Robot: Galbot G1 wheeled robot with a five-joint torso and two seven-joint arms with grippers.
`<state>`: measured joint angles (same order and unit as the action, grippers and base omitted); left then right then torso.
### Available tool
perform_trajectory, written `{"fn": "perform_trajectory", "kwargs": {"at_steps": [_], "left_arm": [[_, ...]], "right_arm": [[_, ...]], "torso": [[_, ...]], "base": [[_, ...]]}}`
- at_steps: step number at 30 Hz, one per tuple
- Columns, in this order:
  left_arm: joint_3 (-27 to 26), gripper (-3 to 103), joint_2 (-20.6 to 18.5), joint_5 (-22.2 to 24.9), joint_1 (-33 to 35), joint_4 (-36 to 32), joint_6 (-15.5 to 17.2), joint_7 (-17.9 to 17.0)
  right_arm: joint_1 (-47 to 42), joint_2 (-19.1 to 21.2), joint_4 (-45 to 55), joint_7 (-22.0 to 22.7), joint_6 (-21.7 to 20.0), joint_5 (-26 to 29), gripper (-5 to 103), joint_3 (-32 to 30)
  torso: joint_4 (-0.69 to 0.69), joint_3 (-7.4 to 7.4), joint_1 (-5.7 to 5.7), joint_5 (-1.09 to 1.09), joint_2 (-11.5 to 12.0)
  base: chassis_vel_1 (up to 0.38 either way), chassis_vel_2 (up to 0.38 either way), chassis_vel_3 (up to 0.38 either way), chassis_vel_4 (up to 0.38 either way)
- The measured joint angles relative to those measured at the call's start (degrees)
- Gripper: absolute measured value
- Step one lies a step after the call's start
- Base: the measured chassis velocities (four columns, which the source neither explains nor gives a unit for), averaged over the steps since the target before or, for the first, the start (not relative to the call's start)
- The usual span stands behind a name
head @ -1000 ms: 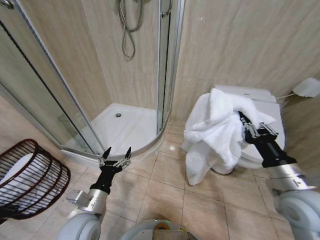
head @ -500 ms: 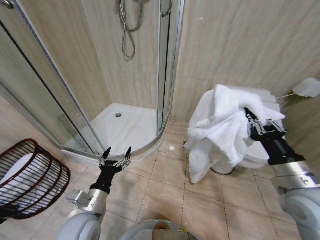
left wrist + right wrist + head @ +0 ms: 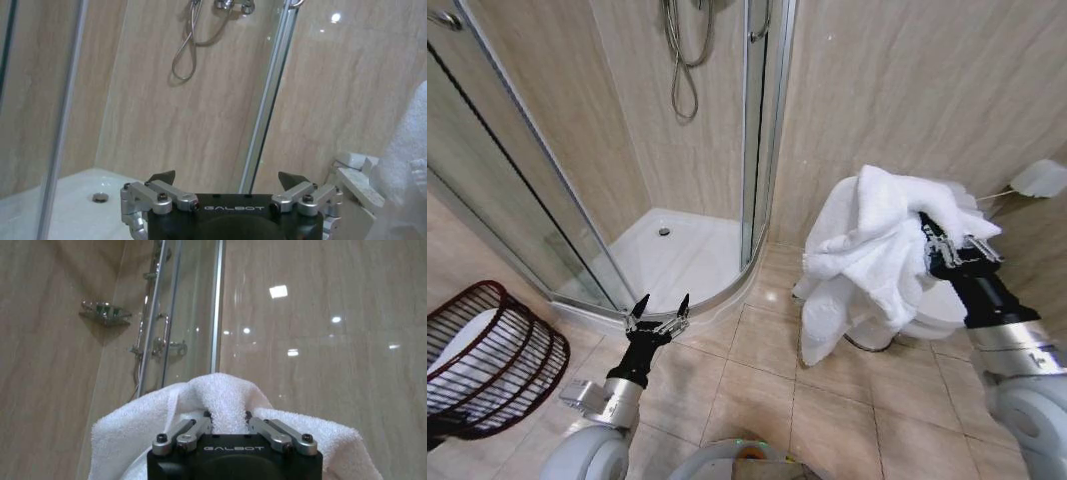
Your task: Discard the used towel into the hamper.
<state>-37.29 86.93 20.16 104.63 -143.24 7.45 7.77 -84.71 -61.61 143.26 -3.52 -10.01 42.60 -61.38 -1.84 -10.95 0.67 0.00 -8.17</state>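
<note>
The right end effector (image 3: 935,243) is raised at the right of the head view, in front of the toilet (image 3: 939,300), clenched on a white towel (image 3: 867,250). The towel hangs bunched from the fingers, with folds draped downward over the front of the toilet and its lowest corner clear of the tiled floor (image 3: 847,410). The right wrist view adds detail that the head view lacks: a ridge of towel (image 3: 223,400) rises between the 2 fingers (image 3: 193,432), pinched at its base, and the rest of the cloth spreads to both sides behind the end effector (image 3: 227,422).

The left end effector (image 3: 659,310) is held low at the left centre of the head view, above the floor tiles just in front of the shower tray (image 3: 687,250). Its fingers are spread apart and carry nothing. The left wrist view confirms this: both fingertips (image 3: 162,176) stand apart with open space between them, and beyond them appear the shower hose (image 3: 190,45) on the wall and the glass door frame (image 3: 267,100). An edge of the towel (image 3: 407,150) shows at the side of that view.

The hamper (image 3: 487,360) stands at the far left of the head view on the floor, upright, beside the glass shower enclosure (image 3: 527,180). It is well apart from the towel and from both end effectors. A pale surface is visible through its dark rings.
</note>
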Motion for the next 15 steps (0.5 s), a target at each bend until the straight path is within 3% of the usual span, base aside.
{"fn": "perform_trajectory", "kwargs": {"at_steps": [15], "left_arm": [[0.0, 100, 0.0, 0.0, 0.0, 0.0, 0.0, 0.0]], "right_arm": [[0.3, 0.0, 0.0, 0.4, 0.3, 0.0, 15, 0.7]], "torso": [[0.00, -2.60, 0.84, 0.00, -3.4]], "base": [[0.000, 0.000, 0.000, 0.000]]}}
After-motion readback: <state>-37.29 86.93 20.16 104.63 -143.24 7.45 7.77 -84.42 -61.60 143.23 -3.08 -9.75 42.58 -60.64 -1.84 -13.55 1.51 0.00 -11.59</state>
